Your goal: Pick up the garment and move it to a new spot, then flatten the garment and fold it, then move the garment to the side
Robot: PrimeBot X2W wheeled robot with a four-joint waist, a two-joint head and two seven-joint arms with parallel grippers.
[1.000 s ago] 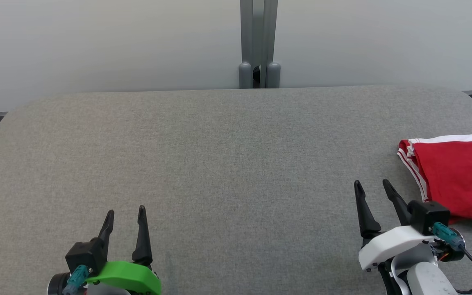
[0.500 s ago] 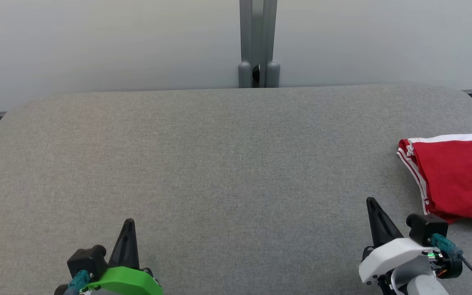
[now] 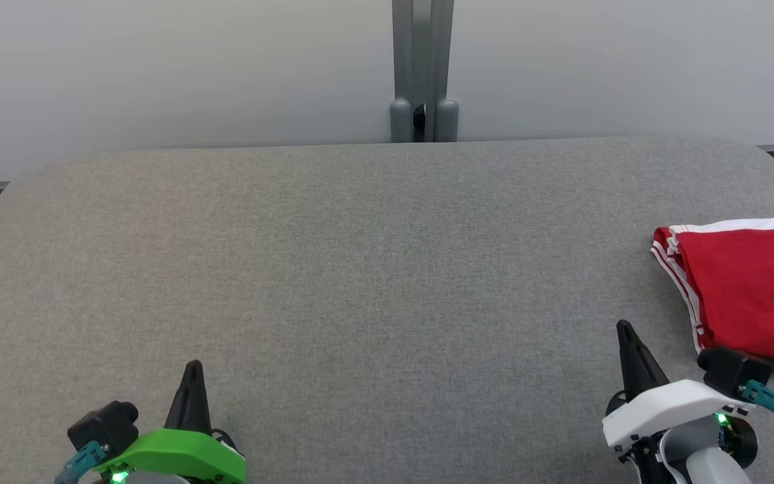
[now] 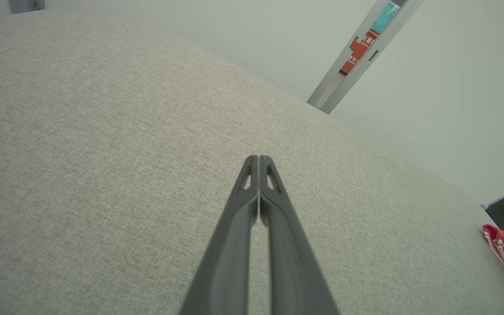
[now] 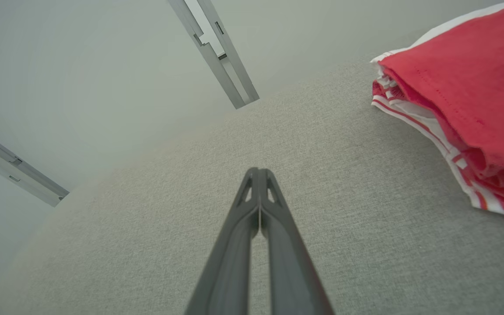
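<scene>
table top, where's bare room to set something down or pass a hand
Bare: the whole left and middle of the table, from the grey post at the back edge down to the shut left gripper and right gripper. A narrow free strip runs between the right gripper and the red garment. Crowded: the right edge, where it lies.

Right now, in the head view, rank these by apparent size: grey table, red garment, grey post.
1. grey table
2. red garment, cut off by the right edge
3. grey post, which stands farthest back, so its true size is unsure
</scene>
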